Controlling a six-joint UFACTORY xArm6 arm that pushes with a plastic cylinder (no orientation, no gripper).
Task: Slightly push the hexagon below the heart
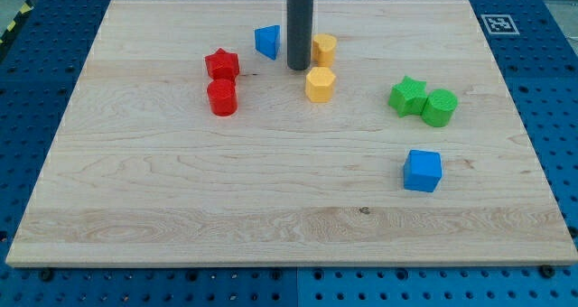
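A yellow hexagon [320, 85] lies on the wooden board, just below a yellow heart [325, 49] near the view's top centre. My dark rod comes down from the top edge. My tip [298, 69] rests on the board just left of the heart and up-left of the hexagon, a small gap from each. The rod hides the heart's left edge. A blue triangular block [266, 41] lies just left of the rod.
A red star [221, 64] sits above a red cylinder [221, 98] at the left. A green star [408, 96] touches a green cylinder [440, 106] at the right. A blue cube [422, 171] lies lower right. The wooden board [181, 208] lies on a blue perforated table.
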